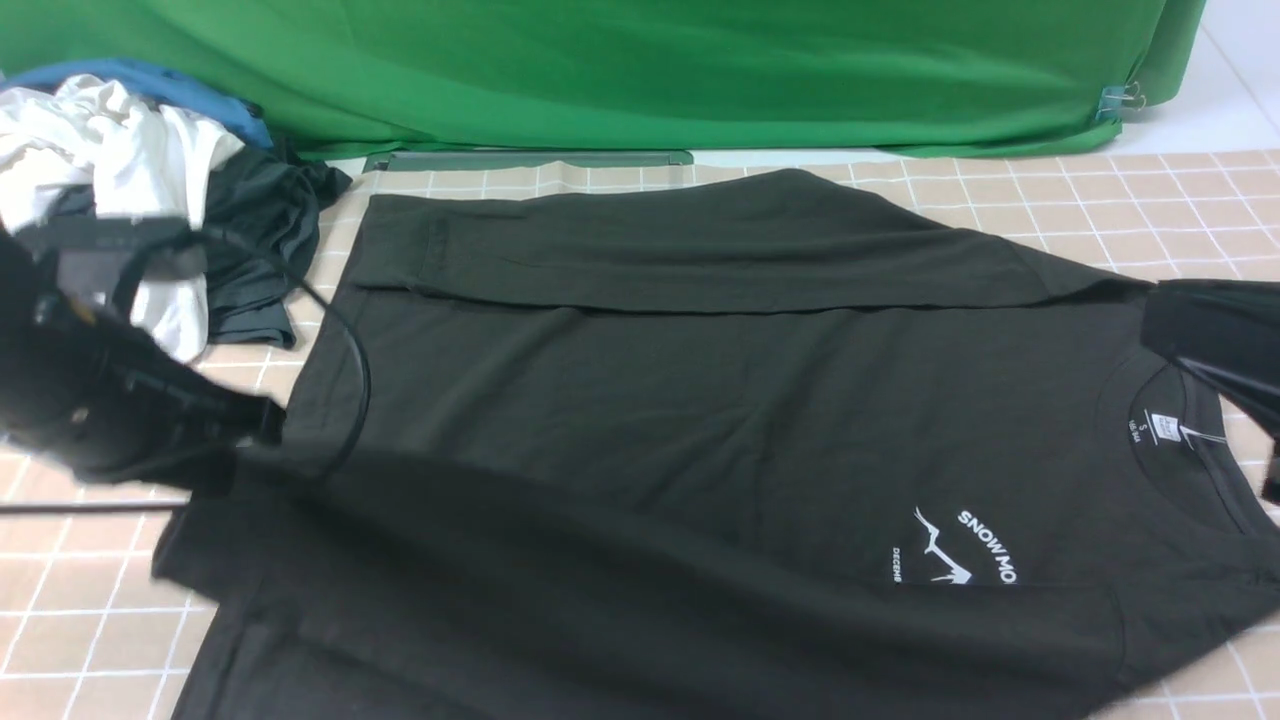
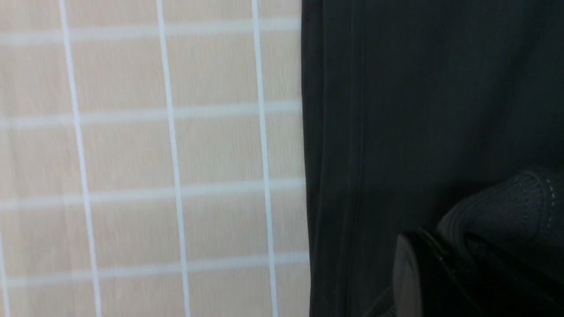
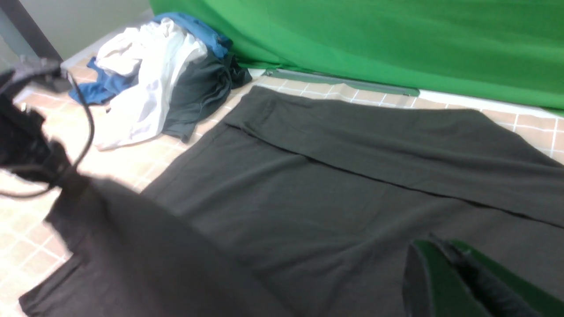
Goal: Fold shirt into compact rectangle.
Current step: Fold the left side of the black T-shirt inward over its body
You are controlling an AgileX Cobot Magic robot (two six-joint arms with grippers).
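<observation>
The black shirt (image 1: 700, 400) lies across the checked table, collar and white label (image 1: 1165, 425) to the right, hem to the left. Its far side is folded in over the body. The near side is raised and blurred, partly covering the white "SNOW MO" print (image 1: 985, 545). My left gripper (image 1: 255, 425) is at the hem end, shut on the shirt; the left wrist view shows dark fabric (image 2: 506, 207) pinched at the gripper (image 2: 445, 251). My right gripper (image 1: 1270, 475) is at the collar end; its fingers (image 3: 445, 281) are shut on nothing, above the shirt.
A pile of white, blue and dark grey garments (image 1: 130, 170) lies at the back left, beside the shirt's hem. A green backdrop (image 1: 640, 70) closes off the far edge. A black cable (image 1: 358, 380) loops from my left arm over the shirt. Checked tablecloth (image 1: 1150, 190) shows at the back right.
</observation>
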